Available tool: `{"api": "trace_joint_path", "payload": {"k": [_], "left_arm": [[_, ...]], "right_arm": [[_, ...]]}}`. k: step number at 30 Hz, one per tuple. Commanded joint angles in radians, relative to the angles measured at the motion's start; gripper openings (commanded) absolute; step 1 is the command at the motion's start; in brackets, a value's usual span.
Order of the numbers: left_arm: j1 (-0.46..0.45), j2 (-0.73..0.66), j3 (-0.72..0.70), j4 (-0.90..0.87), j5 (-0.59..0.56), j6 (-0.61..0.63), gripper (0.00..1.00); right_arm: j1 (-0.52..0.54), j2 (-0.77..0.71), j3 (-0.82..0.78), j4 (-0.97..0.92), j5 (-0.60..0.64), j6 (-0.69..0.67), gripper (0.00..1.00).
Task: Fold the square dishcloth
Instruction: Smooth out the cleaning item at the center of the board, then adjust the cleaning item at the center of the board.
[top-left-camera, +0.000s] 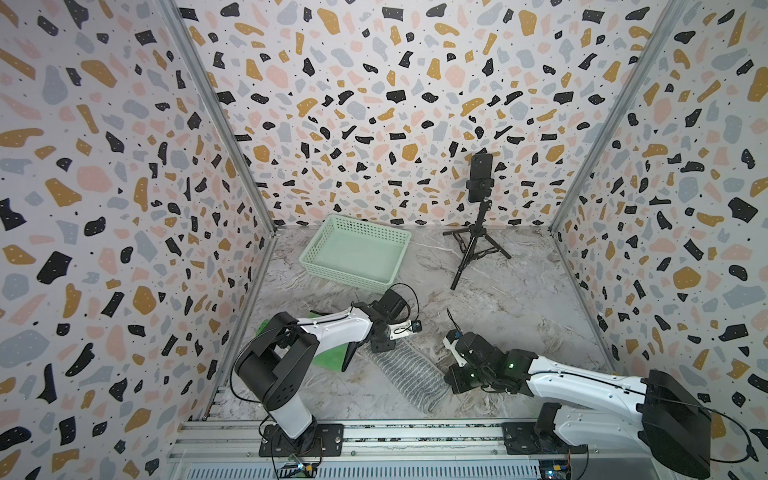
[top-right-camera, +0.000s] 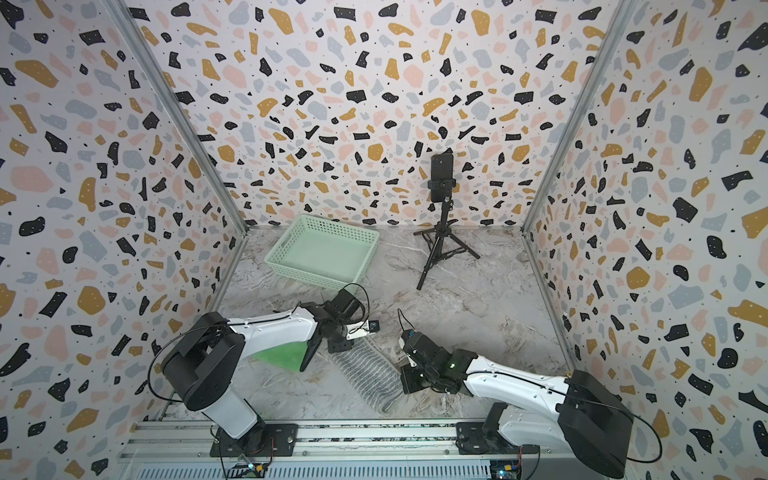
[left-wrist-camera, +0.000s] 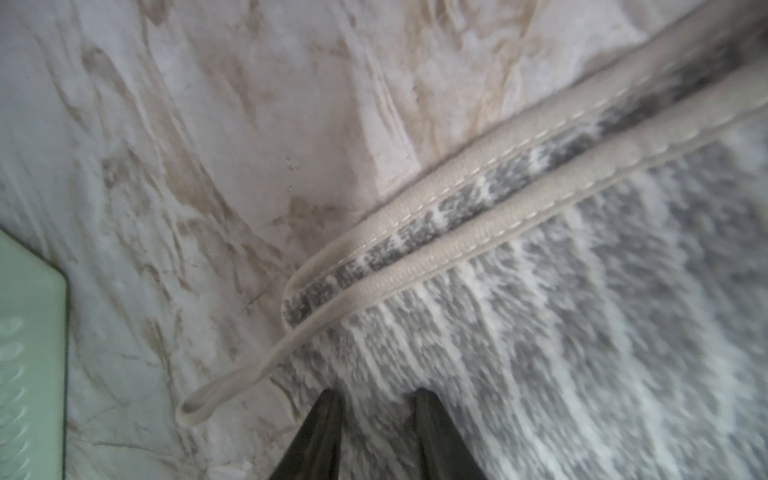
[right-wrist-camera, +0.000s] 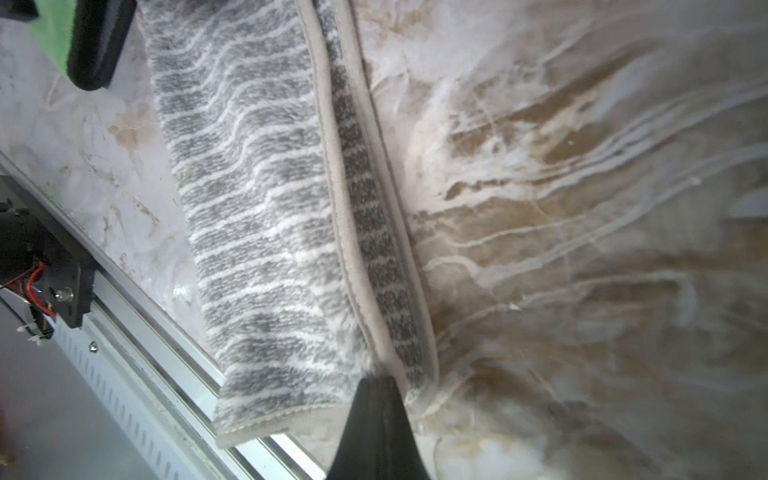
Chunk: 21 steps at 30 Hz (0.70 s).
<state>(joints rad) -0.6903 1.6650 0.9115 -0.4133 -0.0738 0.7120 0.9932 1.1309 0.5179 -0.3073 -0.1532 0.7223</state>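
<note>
- Stripes of grey and white mark the dishcloth (top-left-camera: 409, 374), folded into a long strip on the marble table (top-left-camera: 519, 299) in both top views and stretched between the two tools.
- Same views: the left gripper (top-left-camera: 380, 348) points down onto one end of the strip, while the right gripper (top-left-camera: 452, 384) meets its long edge near the opposite end. A green cloth (top-left-camera: 330, 358) lies behind the left gripper, under its arm. A mint basket (top-left-camera: 361, 223) and a phone on a tripod (top-left-camera: 481, 174) stand well beyond both tools.
- Left wrist view: the left gripper (left-wrist-camera: 376, 399) has its jaws narrowly apart, both fingers (left-wrist-camera: 328, 415) tip-down on the pile. Two bound hems (left-wrist-camera: 478, 174) run side by side just ahead of the tips, with a hanging loop (left-wrist-camera: 224, 388) beside them. Whether the tips pinch any pile cannot be told.
- Right wrist view: the right gripper (right-wrist-camera: 376, 388) is pinched closed on the upper layer's hem near a corner, and the strip (right-wrist-camera: 249, 208) runs away ahead of its tips.
</note>
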Motion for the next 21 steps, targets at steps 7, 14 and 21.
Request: {"api": "trace_joint_path", "payload": {"k": [7,14,21], "left_arm": [[0.003,0.013,-0.038,0.003,-0.032,-0.005,0.43],[0.005,-0.082,-0.021,-0.068,0.070,-0.048,0.49],[0.010,-0.055,0.002,-0.054,0.054,-0.087,0.49]], "right_arm": [[0.007,0.087,0.012,-0.112,0.067,-0.014,0.00],[0.107,-0.105,0.115,-0.150,0.173,-0.042,0.01],[0.126,0.109,-0.012,0.416,-0.031,0.028,0.02]]}}
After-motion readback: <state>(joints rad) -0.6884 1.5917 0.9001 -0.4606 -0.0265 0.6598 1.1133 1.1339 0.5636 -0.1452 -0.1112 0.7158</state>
